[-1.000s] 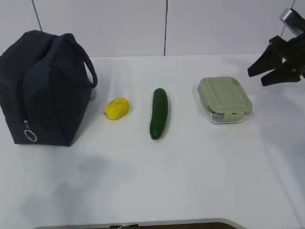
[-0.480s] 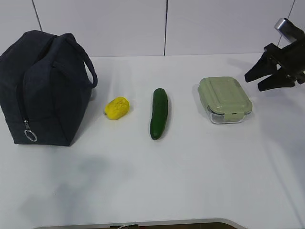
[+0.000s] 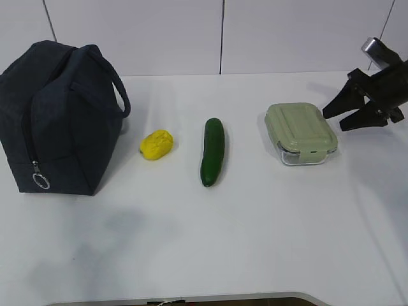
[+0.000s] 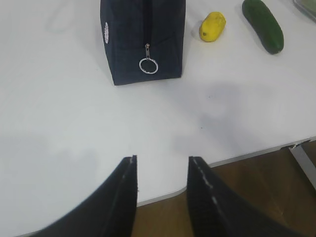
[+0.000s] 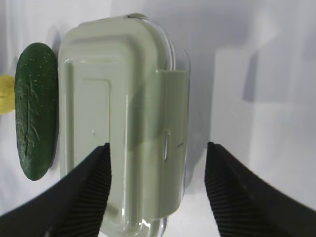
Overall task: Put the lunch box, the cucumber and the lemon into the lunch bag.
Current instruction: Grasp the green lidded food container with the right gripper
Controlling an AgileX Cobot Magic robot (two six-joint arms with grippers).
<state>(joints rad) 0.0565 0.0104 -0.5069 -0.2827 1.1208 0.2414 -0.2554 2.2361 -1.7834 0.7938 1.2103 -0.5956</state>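
Since a second ago my right gripper (image 3: 339, 118) has drifted left toward the lunch box (image 3: 300, 133), jaws spread, holding nothing. I count one lemon (image 3: 156, 144), one cucumber (image 3: 212, 151), one lunch bag (image 3: 54, 118) at nine o'clock. Left gripper (image 4: 161, 167) hangs part-open, empty, over the table (image 3: 223, 242) edge.

Exterior cam looks down at a slant across the whole table (image 3: 204, 255). Left wrist cam hangs back over the near edge, sharing the lunch bag (image 4: 142, 34), lemon (image 4: 212, 26) and cucumber (image 4: 263, 24). Right wrist cam sits close above the lunch box (image 5: 123, 123).
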